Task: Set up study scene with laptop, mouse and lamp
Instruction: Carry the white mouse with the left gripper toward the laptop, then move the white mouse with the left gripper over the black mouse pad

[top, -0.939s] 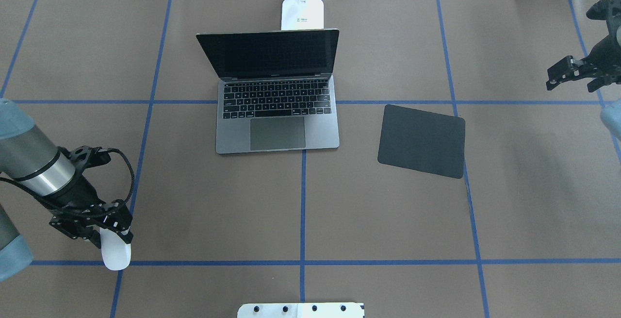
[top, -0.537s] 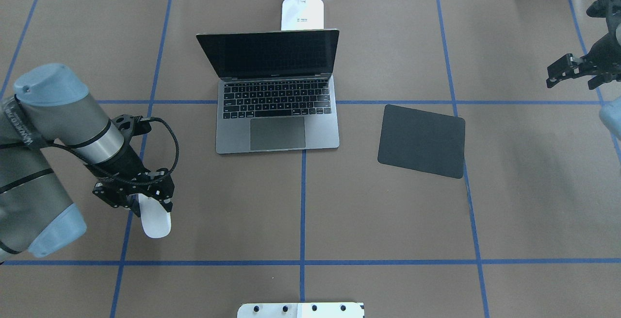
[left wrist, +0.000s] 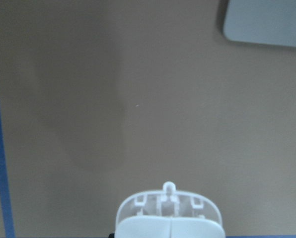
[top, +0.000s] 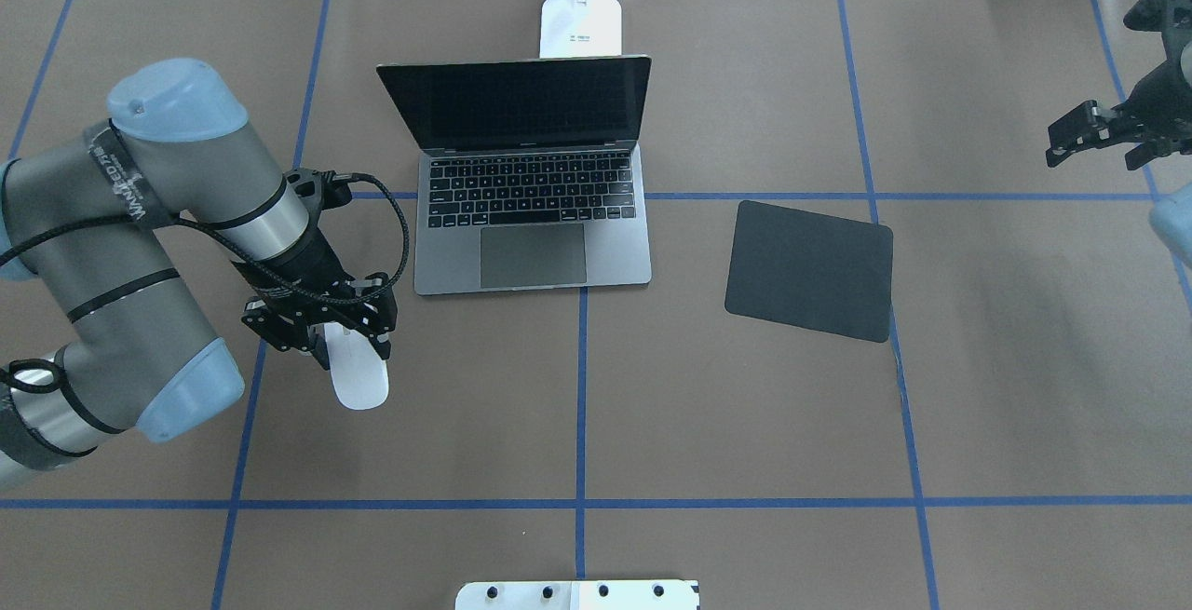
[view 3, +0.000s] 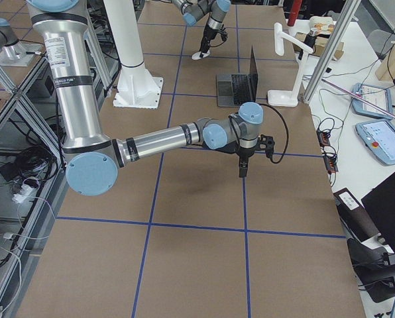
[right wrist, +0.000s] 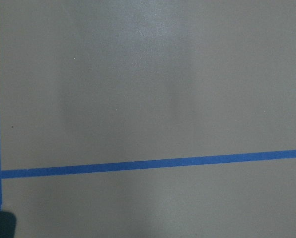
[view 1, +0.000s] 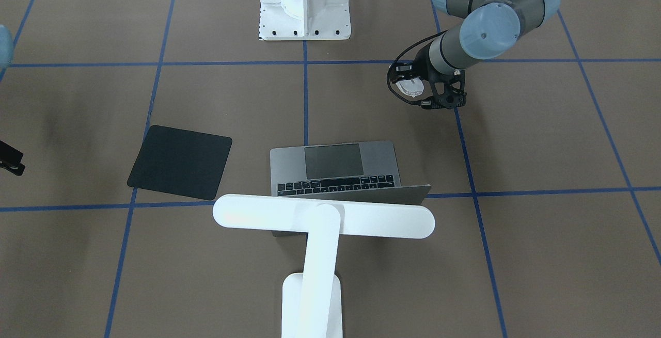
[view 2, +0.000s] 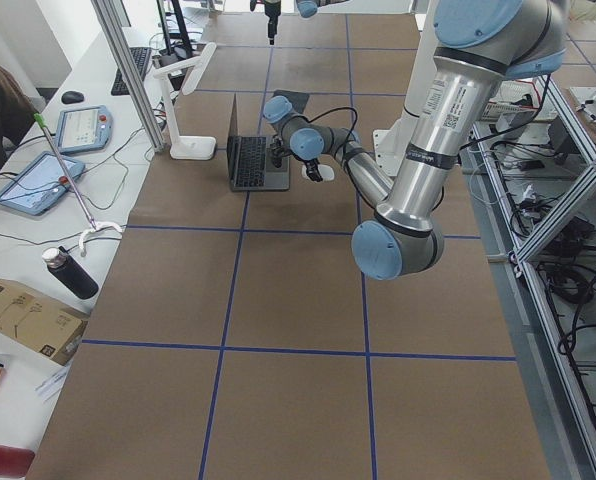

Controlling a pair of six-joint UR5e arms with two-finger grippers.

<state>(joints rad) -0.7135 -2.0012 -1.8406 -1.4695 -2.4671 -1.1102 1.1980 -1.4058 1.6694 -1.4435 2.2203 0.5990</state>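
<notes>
Since a second ago my left gripper (top: 352,349) has swung in from well left of the laptop (top: 533,237), jaws still clenched on the mouse (top: 361,386). The mouse now hangs just off the laptop's front-left corner. Nothing else has shifted. In front of the laptop I have a wide run of bare brown paper, crossed by blue tape lines. The laptop is grey metal, lid up, screen dark. The white lamp (top: 580,25) stands right behind it. Right of the laptop lies a matte black pad (top: 808,270) with rounded corners. My right gripper (top: 1071,135) hangs far right of the laptop; its jaws stand open.
</notes>
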